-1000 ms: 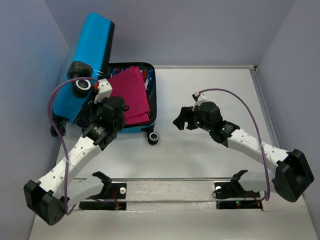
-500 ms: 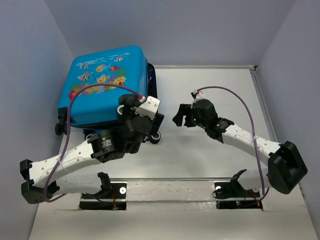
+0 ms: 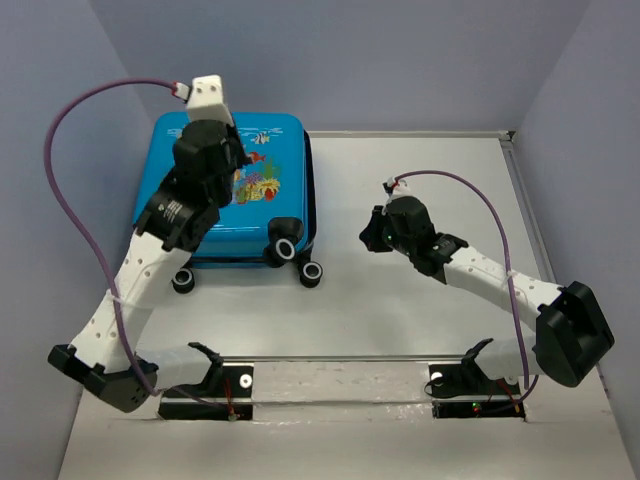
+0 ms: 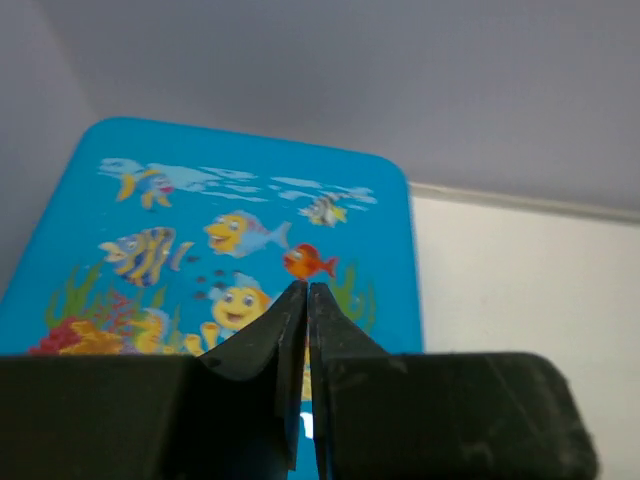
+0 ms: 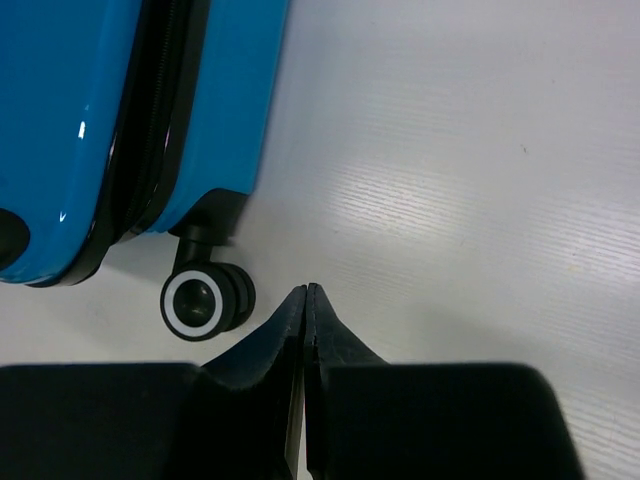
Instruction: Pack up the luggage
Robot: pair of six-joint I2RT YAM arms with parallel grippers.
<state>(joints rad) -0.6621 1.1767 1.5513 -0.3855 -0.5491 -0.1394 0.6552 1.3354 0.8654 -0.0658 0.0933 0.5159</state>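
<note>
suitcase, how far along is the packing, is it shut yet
Done, it seems: the small bright blue hard-shell suitcase lies flat with its fish-print lid down. In hand: the left fingers, shut, are over that lid; the right fingers, also shut, hang over the white table near a black-and-white wheel. Left: perhaps zipping; the dark seam does not show whether it is fastened.

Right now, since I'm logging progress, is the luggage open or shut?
Shut: the luggage lies flat, fish print up, both halves meeting.
</note>
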